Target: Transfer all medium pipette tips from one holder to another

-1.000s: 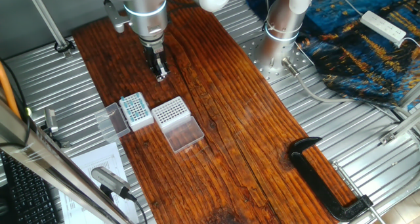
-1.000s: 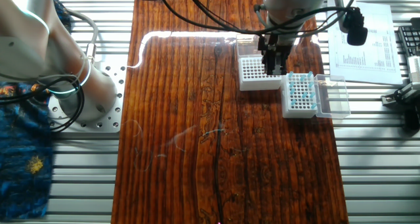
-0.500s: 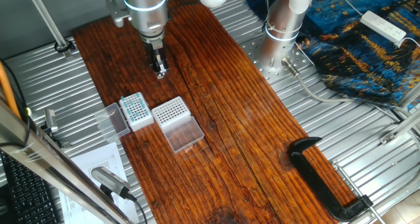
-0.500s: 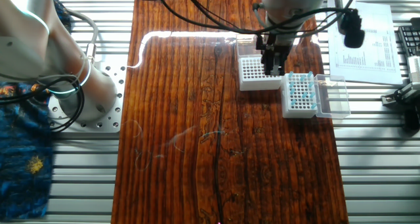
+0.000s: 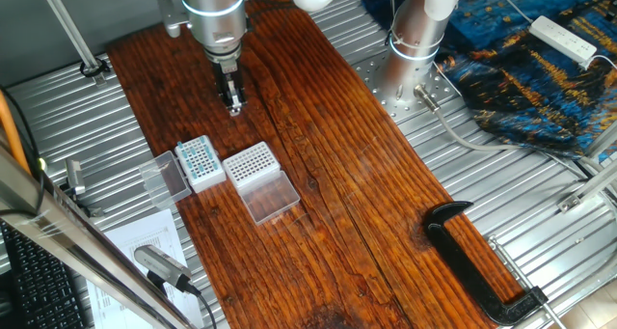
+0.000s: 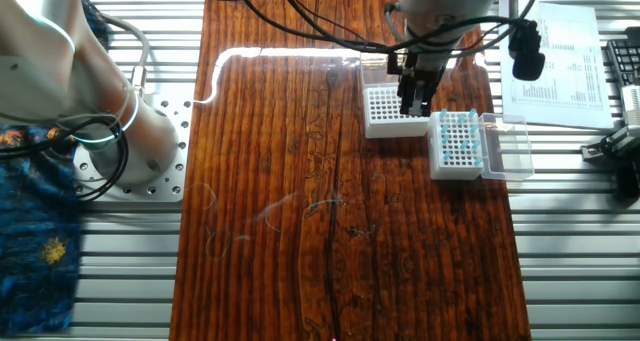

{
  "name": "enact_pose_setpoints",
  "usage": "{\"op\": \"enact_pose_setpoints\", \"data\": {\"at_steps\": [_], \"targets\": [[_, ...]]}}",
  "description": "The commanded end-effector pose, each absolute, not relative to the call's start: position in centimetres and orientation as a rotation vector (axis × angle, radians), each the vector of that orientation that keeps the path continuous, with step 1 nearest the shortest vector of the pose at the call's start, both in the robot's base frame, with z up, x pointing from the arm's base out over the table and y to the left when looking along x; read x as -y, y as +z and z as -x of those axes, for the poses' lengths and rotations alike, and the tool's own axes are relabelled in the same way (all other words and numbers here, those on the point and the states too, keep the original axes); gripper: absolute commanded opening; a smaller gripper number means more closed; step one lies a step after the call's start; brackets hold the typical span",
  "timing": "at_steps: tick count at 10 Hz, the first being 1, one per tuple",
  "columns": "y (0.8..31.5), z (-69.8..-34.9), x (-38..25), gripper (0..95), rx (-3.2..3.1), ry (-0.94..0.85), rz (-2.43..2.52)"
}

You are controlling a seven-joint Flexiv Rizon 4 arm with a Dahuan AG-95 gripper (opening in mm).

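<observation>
Gripper: hangs above the wooden board, fingers pointing down, jaws drawn narrow; too small to tell whether a tip sits between them, perhaps nothing.
Gripper, other fixed view: overlaps the clear-sided rack's right edge in the picture; height above it hard to judge.
White-sided rack: on the board at about 7 o'clock from the gripper, well apart from it; smoky lid open at its 9 o'clock side.
Medium pipette tips: teal dots filling part of the white-sided rack's grid, with several holes empty.
Clear-sided rack: just beside the white-sided rack at its 3 o'clock; grid looks white, no teal seen in it.
Clear flat lid: lies open on the board at 5 o'clock of its rack.
Black clamp: far at 4 o'clock, near the board's edge.
</observation>
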State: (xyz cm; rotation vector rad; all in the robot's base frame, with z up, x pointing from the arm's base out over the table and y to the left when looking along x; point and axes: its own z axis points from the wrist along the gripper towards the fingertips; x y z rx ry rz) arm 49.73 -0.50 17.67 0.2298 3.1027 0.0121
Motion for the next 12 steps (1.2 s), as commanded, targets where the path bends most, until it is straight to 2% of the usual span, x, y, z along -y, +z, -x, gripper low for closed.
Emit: {"op": "enact_pose_setpoints", "data": {"at_steps": [1,4,12], "targets": [[17.69,-49.72,0.49,0.0,-3.107,0.025,-0.107],[17.60,-49.82,0.35,0.0,-3.107,0.009,0.107],[17.42,-50.06,0.14,0.0,-3.115,0.008,0.250]]}}
